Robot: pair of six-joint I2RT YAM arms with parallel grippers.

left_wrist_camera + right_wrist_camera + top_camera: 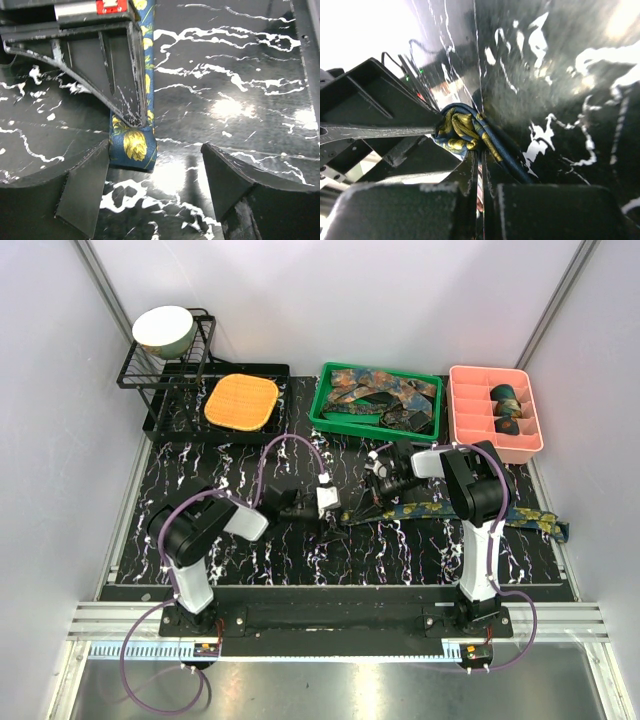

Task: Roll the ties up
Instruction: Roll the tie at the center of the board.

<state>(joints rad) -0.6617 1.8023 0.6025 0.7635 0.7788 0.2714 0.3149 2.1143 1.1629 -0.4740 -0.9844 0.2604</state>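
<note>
A navy tie (460,512) with gold flowers lies across the table's right half. Its folded left end (132,145) shows in the left wrist view, and the same end is bunched up (462,130) in the right wrist view. My right gripper (481,159) is shut on that bunched end, and its dark fingers (122,75) come down onto the fold. My left gripper (155,167) is open just in front of the fold, low over the table. The tie end lies close by its left finger (75,190), while its right finger (240,180) stands apart. In the top view both grippers (325,502) (385,485) meet mid-table.
A green tray (322,410) at the back holds several loose ties. To its right, a pink divided tray (468,430) holds coiled ties (505,400). An orange waffle pad (240,402) and a wire rack (165,375) with a bowl (163,328) stand back left.
</note>
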